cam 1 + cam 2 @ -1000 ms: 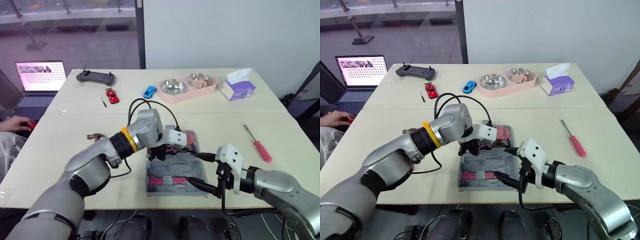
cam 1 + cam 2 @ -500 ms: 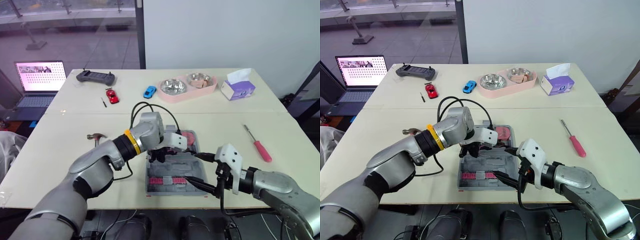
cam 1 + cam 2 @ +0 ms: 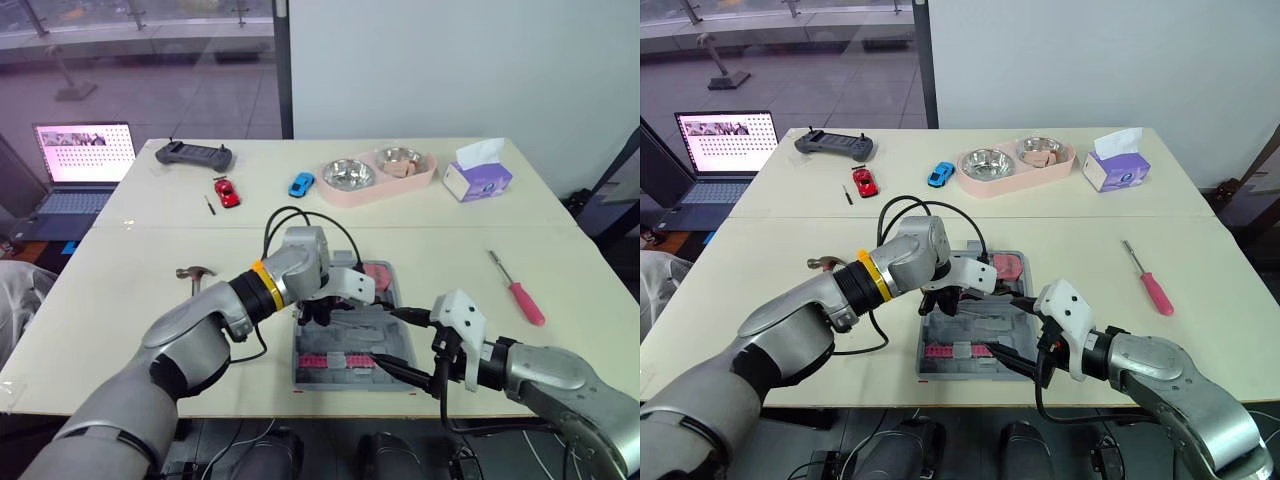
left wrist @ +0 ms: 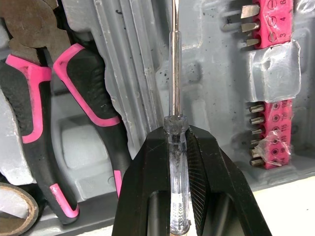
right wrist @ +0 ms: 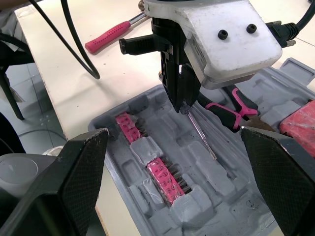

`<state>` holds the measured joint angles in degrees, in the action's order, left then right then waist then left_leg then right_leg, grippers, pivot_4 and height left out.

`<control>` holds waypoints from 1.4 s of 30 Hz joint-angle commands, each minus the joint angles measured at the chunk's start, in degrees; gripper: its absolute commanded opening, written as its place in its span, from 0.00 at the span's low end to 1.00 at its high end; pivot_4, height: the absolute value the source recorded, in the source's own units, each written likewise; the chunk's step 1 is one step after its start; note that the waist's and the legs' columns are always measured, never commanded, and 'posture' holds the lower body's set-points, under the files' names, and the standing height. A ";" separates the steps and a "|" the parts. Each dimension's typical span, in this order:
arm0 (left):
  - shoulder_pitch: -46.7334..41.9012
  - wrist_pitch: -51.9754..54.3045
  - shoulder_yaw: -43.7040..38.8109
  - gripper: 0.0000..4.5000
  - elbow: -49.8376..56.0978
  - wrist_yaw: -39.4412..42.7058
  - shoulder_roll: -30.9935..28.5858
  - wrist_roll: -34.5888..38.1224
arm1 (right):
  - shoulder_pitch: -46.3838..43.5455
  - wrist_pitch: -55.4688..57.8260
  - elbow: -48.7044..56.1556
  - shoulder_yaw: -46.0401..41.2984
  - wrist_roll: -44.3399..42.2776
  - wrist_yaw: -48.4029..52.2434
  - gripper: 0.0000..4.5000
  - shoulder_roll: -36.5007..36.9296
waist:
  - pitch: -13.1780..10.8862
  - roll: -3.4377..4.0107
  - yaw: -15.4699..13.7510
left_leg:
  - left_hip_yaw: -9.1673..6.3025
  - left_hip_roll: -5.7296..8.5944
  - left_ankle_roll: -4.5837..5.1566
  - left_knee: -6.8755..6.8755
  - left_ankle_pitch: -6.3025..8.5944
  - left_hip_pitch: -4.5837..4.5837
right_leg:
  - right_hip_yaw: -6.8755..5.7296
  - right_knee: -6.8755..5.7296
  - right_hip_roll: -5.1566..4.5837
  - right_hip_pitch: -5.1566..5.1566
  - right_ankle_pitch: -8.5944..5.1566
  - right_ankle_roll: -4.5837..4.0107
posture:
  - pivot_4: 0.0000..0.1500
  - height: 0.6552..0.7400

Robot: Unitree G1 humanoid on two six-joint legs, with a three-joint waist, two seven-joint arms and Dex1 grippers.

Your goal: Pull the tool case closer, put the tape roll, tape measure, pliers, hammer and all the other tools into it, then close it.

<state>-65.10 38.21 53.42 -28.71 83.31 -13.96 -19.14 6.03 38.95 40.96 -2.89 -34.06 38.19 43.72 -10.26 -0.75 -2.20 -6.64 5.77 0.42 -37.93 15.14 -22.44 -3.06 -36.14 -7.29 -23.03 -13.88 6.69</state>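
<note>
Case [image 3: 352, 338] lies open at the table's near edge, dead centre. Left gripper [image 4: 177, 130] hangs over it, pincer clamped on the clear screwdriver [image 4: 174, 98], shaft pointing down toward the grey tray. The tip is just above the moulded slots, and I cannot tell whether it touches. Pliers [image 4: 98, 98] lie in the case beside that shaft, pink handles showing. The tape roll [image 4: 27, 201] peeks in just past the pliers' handles. Tape measure [image 3: 376, 273], red, sits at the case's one o'clock corner. The pink bit strip [image 3: 335, 360] runs along the six o'clock side.

Right gripper [image 3: 405, 342] hovers at the case's four o'clock edge, fingers spread wide, nothing between them.

Still out on the table is the hammer [image 3: 193, 273], at nine o'clock from the case, well apart from it. The red screwdriver [image 3: 522, 294] lies at three o'clock, also well apart. At twelve o'clock, far across the table, stand the pink bowl tray [image 3: 376, 172] and two toy cars [image 3: 225, 192].
</note>
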 commanded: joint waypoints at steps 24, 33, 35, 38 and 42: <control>0.24 -2.13 -0.51 0.01 3.04 1.68 -2.83 -4.60 | -1.23 -0.20 2.64 0.37 -0.62 -0.35 1.00 -1.59 | -0.01 -0.01 0.08 | 0.01 -0.10 0.01 -0.01 0.01 -0.07 | 0.01 0.00 0.11 -0.08 0.01 -0.01 | 1.00 1.00; 0.64 -2.81 -0.39 0.01 4.34 2.14 -3.19 -5.80 | -1.26 -0.47 2.56 1.09 -0.16 -0.86 1.00 -2.36 | -0.01 -0.01 0.06 | 0.01 -0.11 0.01 -0.01 0.01 -0.07 | 0.01 0.00 0.12 -0.08 0.02 -0.02 | 1.00 1.00; 0.72 -2.76 -0.32 0.01 4.58 2.21 -2.67 -6.06 | -1.29 -0.54 2.46 1.17 -0.08 -0.91 1.00 -2.47 | -0.01 -0.01 0.05 | 0.01 -0.11 0.01 -0.01 0.01 -0.07 | 0.01 0.00 0.12 -0.08 0.02 -0.02 | 1.00 1.00; 1.08 -2.59 -0.04 0.01 5.72 2.67 -2.23 -6.54 | -1.40 -0.60 2.37 1.30 0.04 -0.97 1.00 -2.63 | -0.01 -0.01 0.06 | 0.01 -0.11 0.01 -0.01 0.01 -0.07 | 0.01 0.00 0.12 -0.08 0.02 -0.01 | 1.00 1.00; 1.55 -2.24 0.13 0.01 6.07 2.68 -1.72 -7.08 | -1.51 -0.58 2.41 1.43 0.06 -1.15 1.00 -2.82 | -0.01 -0.01 0.05 | 0.01 -0.11 0.01 -0.01 0.01 -0.08 | 0.01 0.00 0.12 -0.08 0.02 -0.02 | 1.00 1.00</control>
<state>-63.43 35.77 53.29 -24.16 85.88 -15.94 -25.45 5.08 39.09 42.13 -1.05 -33.85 37.36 41.53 -10.27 -0.75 -2.14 -6.62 5.66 0.43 -37.94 15.15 -22.51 -3.05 -36.14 -7.17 -23.11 -13.86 6.67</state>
